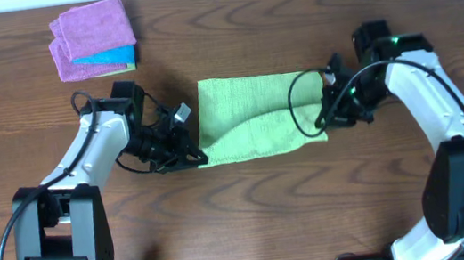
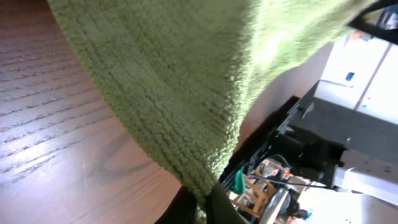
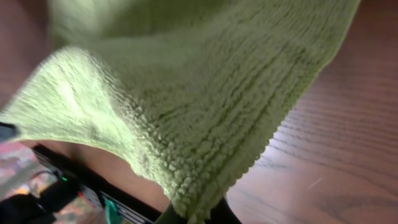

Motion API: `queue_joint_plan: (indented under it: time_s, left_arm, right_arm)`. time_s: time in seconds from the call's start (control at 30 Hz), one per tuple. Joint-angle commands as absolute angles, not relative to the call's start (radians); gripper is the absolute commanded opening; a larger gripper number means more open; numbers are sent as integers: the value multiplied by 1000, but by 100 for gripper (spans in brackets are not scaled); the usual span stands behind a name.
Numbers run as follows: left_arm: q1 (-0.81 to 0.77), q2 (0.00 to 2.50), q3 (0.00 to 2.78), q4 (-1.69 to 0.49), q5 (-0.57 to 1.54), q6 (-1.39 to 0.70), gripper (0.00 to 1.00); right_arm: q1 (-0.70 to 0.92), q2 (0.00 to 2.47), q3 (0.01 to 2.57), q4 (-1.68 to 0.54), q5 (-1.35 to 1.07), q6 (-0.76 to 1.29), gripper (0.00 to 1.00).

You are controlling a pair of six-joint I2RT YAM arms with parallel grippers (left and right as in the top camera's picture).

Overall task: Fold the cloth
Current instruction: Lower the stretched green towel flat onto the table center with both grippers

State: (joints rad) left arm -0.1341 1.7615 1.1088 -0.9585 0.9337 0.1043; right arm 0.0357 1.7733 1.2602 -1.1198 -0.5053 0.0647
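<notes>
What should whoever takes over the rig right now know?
Left gripper: shut on the near-left corner of the green cloth.
Right gripper: shut on its near-right corner, which is raised and curling inward.
The cloth sits mid-table between the arms, with its far edge flat on the wooden table. A stack of folded purple and blue cloths lies far left, apart from it.
Done: both near corners pinched.
Left: carry them over to the far edge, release.

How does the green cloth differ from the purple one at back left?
The green cloth is partly lifted mid-table, its near corners pinched by the left gripper and right gripper; the purple cloth sits folded and untouched. The purple cloth tops a blue cloth; the green cloth is alone. Both rest at least partly on the table.
</notes>
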Motion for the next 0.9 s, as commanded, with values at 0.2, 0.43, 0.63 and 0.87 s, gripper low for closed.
queue_joint_plan:
  time_s: [0.2,0.43,0.63,0.87]
  left_arm:
    - [-140,1758,993,-949,883,157,6]
    - [-140,1758,898,-879,879,157,6]
    - [-140,1758,887,-866,817,158,6]
    - [-140,1758,887,-855,793,157,6]
  right_arm:
    - [29,1751,1015,-970,-539,17,2]
    - [25,1739,940,-953,-496,10,1]
    - [25,1737,916,-961,-455,22,2]
    - [25,1679,916,-949,-436,30,1]
